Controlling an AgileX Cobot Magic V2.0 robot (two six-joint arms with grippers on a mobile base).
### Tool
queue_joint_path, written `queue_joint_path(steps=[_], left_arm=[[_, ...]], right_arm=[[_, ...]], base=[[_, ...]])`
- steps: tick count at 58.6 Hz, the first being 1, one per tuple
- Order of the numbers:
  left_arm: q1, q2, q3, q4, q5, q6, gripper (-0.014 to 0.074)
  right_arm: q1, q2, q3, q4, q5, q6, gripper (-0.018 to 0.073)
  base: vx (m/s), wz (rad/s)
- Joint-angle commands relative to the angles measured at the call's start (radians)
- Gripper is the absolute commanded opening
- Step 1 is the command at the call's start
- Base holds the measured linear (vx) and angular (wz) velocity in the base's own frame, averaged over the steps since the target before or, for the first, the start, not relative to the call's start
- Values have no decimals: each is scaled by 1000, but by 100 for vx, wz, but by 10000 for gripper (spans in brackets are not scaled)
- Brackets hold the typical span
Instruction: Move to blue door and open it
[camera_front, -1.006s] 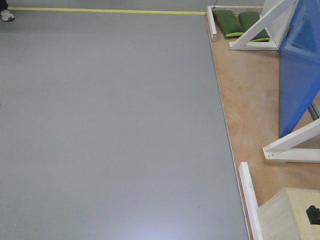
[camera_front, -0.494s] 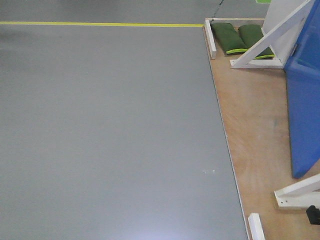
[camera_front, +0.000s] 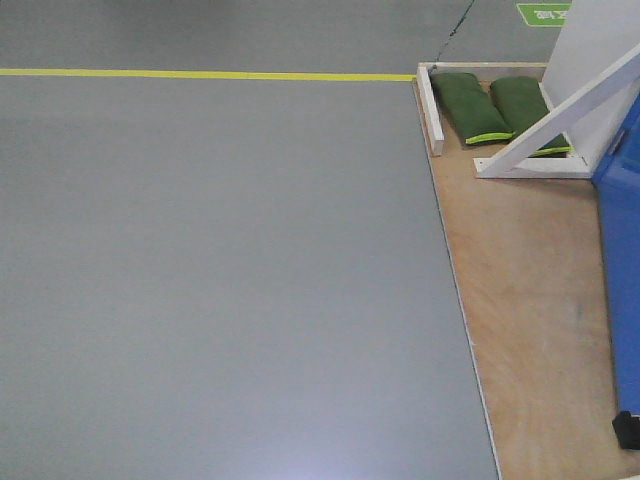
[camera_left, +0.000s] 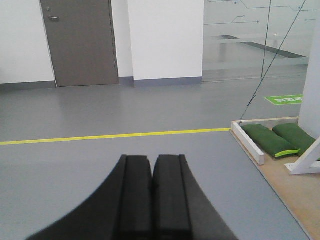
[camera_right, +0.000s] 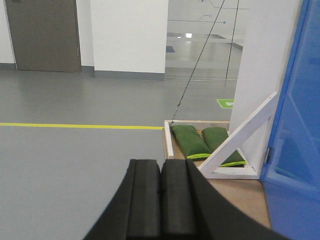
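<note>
The blue door (camera_front: 625, 300) has slid to the front view's right edge. Left pincer (camera_left: 152, 200) and right pincer (camera_right: 161, 200) are clenched, empty. White brace (camera_front: 560, 112) and green sandbags (camera_front: 465, 105) occupy the plywood platform's (camera_front: 530, 320) far corner, beside grey floor (camera_front: 220, 280)

Two green sandbags (camera_front: 466, 106) lie beside a white brace (camera_front: 565, 112).
</note>
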Motion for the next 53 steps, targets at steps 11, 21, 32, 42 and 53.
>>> queue_joint_path(steps=[11,21,32,42,53], left_arm=[[1,-14,-27,-2,-83,-7,73],[1,-14,-27,-2,-83,-7,73],[1,-14,-27,-2,-83,-7,73],[1,-14,-27,-2,-83,-7,73],[1,-14,-27,-2,-83,-7,73]], right_arm=[[3,-14,3,-5,-84,1,-1],[3,-14,3,-5,-84,1,-1],[3,-14,3,-5,-84,1,-1],[3,-14,3,-5,-84,1,-1],[3,-14,3,-5,-84,1,-1]], base=[[39,-3],[33,-3],[28,-4],[23,-5],[17,-3]])
